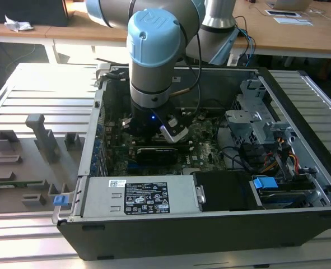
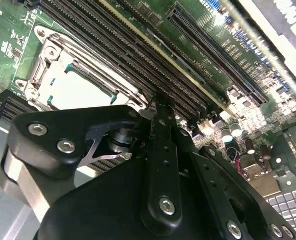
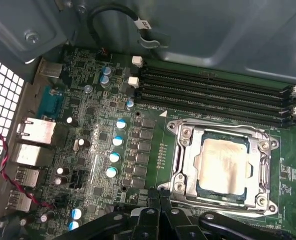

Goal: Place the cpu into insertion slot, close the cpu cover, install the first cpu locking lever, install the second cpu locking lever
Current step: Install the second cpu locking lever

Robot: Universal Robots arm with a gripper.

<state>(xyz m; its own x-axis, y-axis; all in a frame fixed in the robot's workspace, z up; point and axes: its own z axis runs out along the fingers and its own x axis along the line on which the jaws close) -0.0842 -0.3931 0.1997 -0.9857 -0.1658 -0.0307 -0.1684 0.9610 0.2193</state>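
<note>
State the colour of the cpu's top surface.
Pale silver-grey with a faint tan smear; the cpu shows best in the first wrist view, seated under the cpu cover.

An open computer case [image 1: 299, 224] is laid on a slatted counter [image 1: 36, 89]; grey fixtures [image 1: 39, 134] are set beside the case, on the exterior view's left.

Green circuit board [image 3: 153, 145], fine pale print, blue-topped silver capacitors [image 3: 116, 140]. Square silver-grey metal cpu cover [image 3: 185, 160] framing pale cream-silver cpu [image 3: 223, 165], mottled surface. Black slatted memory slots [image 3: 213, 92], white end clips. Matte black gripper [image 2: 160, 145], silver screws. Arm joint light blue and grey [image 1: 154, 50]. Dark grey computer case [image 1: 210, 230]; white label, black print.
</note>
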